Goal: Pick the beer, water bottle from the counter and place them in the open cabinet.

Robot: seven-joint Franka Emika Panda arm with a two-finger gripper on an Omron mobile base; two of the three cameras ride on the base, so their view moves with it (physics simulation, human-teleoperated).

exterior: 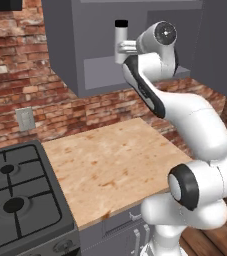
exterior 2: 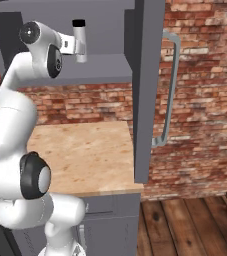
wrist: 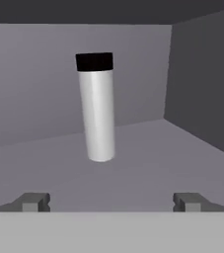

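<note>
Gripper [wrist: 111, 201] wide open, empty — water bottle [wrist: 97, 108] upright ahead on the open cabinet [wrist: 148, 163] shelf; no contact

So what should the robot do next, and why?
Probably pull the claw straight back out of the open cabinet. The water bottle stands upright on the shelf, and the claw's fingers are spread wide, apart from it, so it looks let go. The counter shows no beer to pick up.
</note>
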